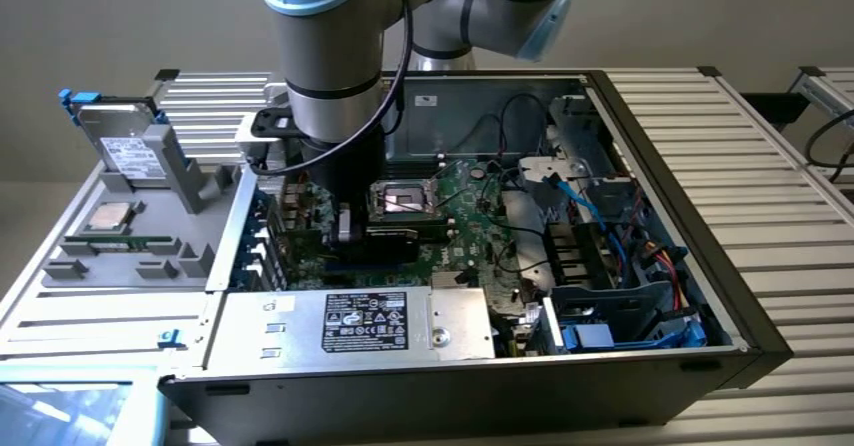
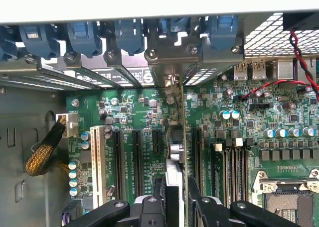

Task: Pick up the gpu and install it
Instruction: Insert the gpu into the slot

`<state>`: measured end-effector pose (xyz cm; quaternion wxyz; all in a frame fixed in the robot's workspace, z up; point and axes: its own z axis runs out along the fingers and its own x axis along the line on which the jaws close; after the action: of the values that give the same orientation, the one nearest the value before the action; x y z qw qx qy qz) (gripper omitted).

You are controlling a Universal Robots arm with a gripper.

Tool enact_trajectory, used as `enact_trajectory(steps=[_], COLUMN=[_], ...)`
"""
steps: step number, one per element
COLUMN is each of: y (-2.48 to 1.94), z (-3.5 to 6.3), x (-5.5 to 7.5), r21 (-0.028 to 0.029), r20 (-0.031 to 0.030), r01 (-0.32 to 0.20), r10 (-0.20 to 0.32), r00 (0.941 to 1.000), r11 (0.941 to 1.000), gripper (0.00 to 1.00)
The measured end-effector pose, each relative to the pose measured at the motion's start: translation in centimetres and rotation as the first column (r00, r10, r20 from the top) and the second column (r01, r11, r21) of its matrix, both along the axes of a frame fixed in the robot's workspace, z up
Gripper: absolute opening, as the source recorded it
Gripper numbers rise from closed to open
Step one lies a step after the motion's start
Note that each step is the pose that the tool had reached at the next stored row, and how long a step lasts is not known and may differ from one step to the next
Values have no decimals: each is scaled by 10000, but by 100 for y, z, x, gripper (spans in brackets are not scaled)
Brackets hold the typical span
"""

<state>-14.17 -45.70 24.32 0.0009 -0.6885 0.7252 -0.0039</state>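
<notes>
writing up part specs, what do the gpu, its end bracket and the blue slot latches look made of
The gpu, seen edge-on standing in the motherboard between the gripper fingers, looks like thin rigid circuit-board laminate with small metal parts. Its end bracket looks like bare sheet metal: dull silver with screw heads. The blue slot latches look like moulded plastic, smooth and slightly glossy.

— Which surfaces are seen as metal?
— Bare, dull sheet metal is shown by the computer case [image 1: 641, 386], and brushed silver by the gpu [image 2: 175, 137] bracket.

— And plastic?
— Matt black plastic is presented by the gripper [image 2: 175, 197] fingers [image 2: 199, 207]; glossy blue plastic by the slot latches [image 2: 84, 35]. A lacquered green finish is carried by the motherboard [image 2: 279, 152].
</notes>
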Motion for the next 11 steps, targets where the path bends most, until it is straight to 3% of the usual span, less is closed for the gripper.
enact_trajectory(steps=[11], y=[0], z=[-21], x=[-1], r21=[0], r20=[23], r01=[0], r10=[0], r00=[10000], r11=[10000], gripper=[28])
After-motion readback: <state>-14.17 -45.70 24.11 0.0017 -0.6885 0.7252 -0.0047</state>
